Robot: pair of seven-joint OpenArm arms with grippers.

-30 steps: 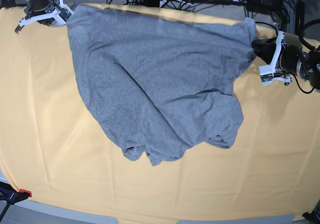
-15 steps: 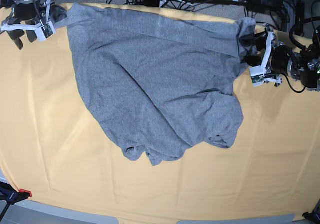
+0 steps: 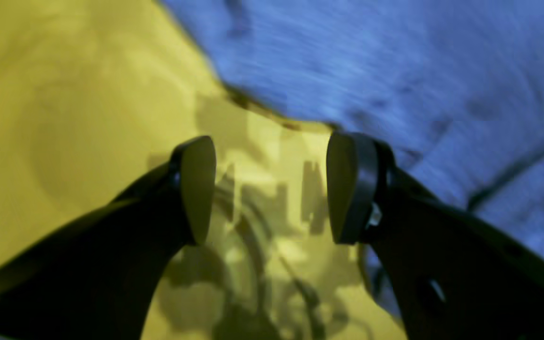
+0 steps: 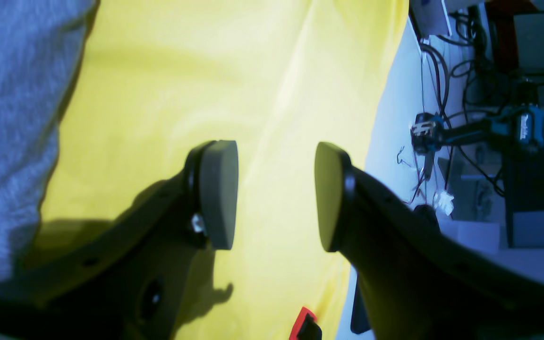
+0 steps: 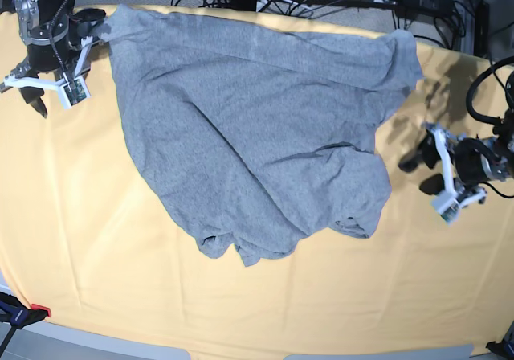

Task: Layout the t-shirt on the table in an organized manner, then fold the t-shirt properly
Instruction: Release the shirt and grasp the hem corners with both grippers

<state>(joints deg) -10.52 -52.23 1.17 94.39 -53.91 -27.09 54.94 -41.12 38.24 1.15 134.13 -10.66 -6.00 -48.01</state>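
Left wrist view: the left gripper (image 3: 269,189) has its fingers spread with nothing between them, over bare table (image 3: 64,118); the t-shirt (image 3: 395,71) lies just beyond and to the right of the fingertips.

Right wrist view: the right gripper (image 4: 274,193) is likewise spread and empty, the t-shirt (image 4: 12,118) off to its left.

Base view: the t-shirt (image 5: 257,127) lies rumpled, wide at the table's far edge and bunched at its near end. The right gripper (image 5: 36,87) sits beside the shirt's far corner, probably farther from the cloth than the left gripper (image 5: 422,175).
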